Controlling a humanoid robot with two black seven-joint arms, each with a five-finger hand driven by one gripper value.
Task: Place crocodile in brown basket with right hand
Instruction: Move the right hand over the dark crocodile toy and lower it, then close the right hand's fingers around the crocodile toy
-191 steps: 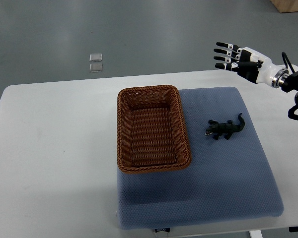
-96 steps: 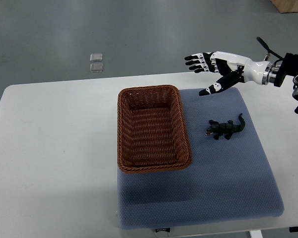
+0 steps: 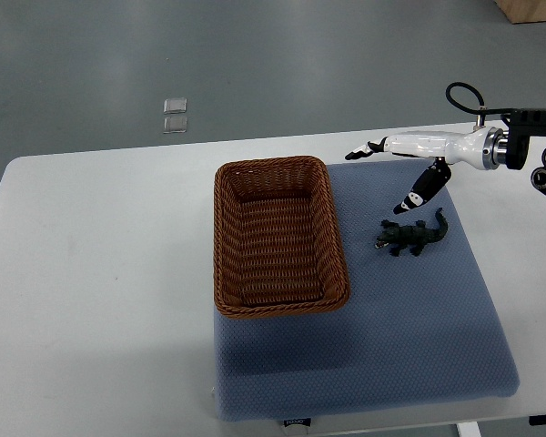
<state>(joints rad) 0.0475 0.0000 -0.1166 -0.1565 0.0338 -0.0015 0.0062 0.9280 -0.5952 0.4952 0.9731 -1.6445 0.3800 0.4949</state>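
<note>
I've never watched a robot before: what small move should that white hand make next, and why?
Probably lower the right hand a little, onto the crocodile. The hand is open, holds nothing and hovers near the toy without touching it; the crocodile lies on the blue mat, beside the brown basket.

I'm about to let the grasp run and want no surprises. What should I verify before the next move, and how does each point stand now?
1. Right robot hand open and holding nothing: ok.
2. Crocodile lying free on the blue mat, nothing on top of it: ok.
3. Hand touching the crocodile: cannot tell for certain. The thumb points down toward it, but a single view gives no height.
4. Brown basket empty and open at the top: ok.
5. Way from crocodile to basket: only bare mat lies between them: ok.
</note>
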